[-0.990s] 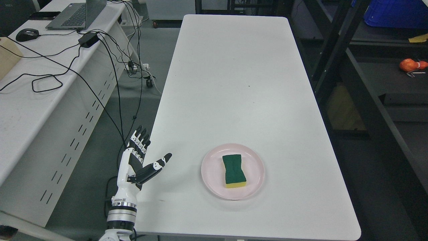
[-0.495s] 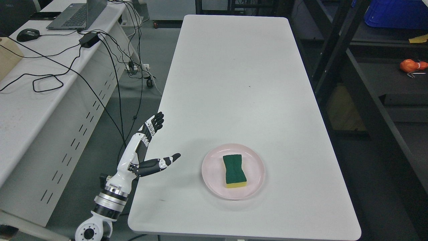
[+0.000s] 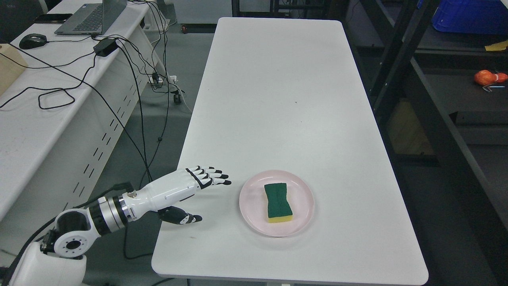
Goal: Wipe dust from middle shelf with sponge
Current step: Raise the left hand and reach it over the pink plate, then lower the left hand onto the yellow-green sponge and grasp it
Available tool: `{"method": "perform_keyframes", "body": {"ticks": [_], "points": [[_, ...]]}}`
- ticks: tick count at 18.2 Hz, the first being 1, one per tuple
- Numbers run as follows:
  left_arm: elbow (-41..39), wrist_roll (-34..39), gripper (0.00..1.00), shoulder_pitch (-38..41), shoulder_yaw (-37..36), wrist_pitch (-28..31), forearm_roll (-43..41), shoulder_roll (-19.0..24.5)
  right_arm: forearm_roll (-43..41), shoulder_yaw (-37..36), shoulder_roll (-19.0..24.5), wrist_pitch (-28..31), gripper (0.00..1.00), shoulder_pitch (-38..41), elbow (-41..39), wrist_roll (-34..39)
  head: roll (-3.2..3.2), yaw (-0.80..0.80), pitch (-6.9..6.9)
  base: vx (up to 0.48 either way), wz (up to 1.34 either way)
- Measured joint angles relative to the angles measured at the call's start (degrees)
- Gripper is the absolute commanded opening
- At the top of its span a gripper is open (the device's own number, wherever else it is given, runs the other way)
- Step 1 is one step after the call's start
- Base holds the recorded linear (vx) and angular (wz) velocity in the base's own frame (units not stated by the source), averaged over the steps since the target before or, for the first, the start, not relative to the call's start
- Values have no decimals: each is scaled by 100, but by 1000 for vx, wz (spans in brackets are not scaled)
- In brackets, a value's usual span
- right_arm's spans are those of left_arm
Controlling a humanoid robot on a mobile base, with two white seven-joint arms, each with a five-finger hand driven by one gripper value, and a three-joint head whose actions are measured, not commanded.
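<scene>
The white and black left robot hand (image 3: 198, 186) sits at the lower left of the frame, fingers (image 3: 216, 176) stretched out flat and holding nothing. Just to its right, a green and yellow sponge (image 3: 278, 202) lies on a round pink plate (image 3: 252, 202). The plate is on the long white counter (image 3: 278, 99).

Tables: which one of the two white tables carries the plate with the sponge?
The right table; the plate with the sponge sits near its front edge.
</scene>
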Motion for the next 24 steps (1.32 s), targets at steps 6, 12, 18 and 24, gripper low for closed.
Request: {"method": "perform_keyframes", "body": {"ticks": [6, 12, 18, 24], "points": [[282, -1050, 92, -998, 21, -200, -461, 96, 0, 0, 0, -1, 100, 0, 0, 0, 0, 0, 0, 0, 0], [554, -1408, 87, -2050, -402, -209, -1032, 57, 0, 0, 0, -1, 100, 0, 0, 0, 0, 0, 0, 0, 0], [868, -1416, 83, -2535, -998, -209, -1725, -398, 0, 0, 0, -1, 100, 1, 0, 0, 0, 0, 0, 0, 0], [1232, -1038, 81, -2678, -1470, -210, -2324, -1084, 0, 0, 0, -1, 100, 1, 0, 1, 0, 0, 0, 0, 0]]}}
